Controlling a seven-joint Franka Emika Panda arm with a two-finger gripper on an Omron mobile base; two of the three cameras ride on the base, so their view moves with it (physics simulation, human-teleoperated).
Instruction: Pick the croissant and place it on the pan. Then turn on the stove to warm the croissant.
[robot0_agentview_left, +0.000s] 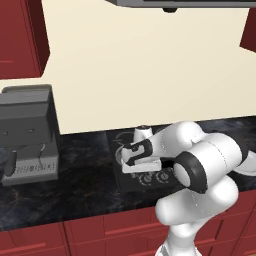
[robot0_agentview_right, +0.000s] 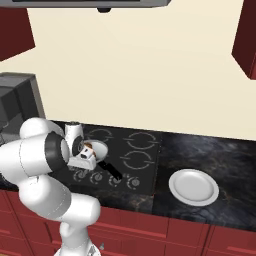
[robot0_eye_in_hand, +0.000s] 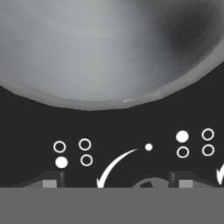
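Two dark fingertips (robot0_eye_in_hand: 49, 183) of the gripper (robot0_eye_in_hand: 117, 183) stood spread wide, empty, over a knob on the black flat stove (robot0_eye_in_hand: 131, 127). At twelve o'clock lay the round silver-grey pan (robot0_eye_in_hand: 100, 48), holding the small golden-brown croissant (robot0_agentview_right: 87, 146). Centre on the knob, close, then turn.

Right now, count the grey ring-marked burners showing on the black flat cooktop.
3 burners: back left, back right, front right. A fourth may be hidden under the round silver-grey pan at front left.
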